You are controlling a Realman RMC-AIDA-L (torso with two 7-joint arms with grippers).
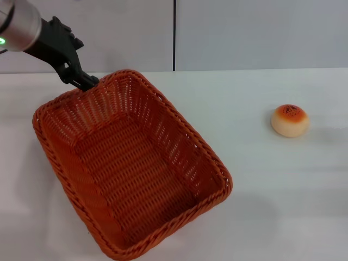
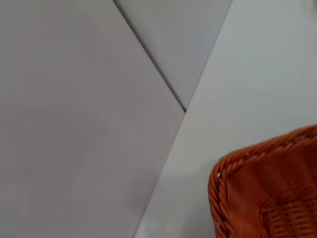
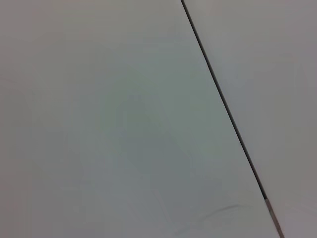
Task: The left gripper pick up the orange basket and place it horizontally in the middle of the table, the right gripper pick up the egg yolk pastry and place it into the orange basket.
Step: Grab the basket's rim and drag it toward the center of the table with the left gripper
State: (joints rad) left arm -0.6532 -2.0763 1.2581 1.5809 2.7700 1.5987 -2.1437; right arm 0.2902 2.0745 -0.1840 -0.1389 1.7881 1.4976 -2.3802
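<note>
The orange basket (image 1: 163, 130) fills the left half of the head view, lying diagonally with one corner toward the back and its inside bare. My left gripper (image 1: 86, 81) reaches in from the top left, and its black fingers are open at the basket's far rim near that back corner. A corner of the braided rim (image 2: 267, 188) shows in the left wrist view. The egg yolk pastry (image 1: 290, 120) sits alone on the white table (image 1: 272, 206) at the right, well apart from the basket. My right gripper is out of view.
A pale wall with a dark vertical seam (image 1: 174, 35) runs behind the table's far edge. The right wrist view holds only that pale surface and a dark seam (image 3: 223, 104).
</note>
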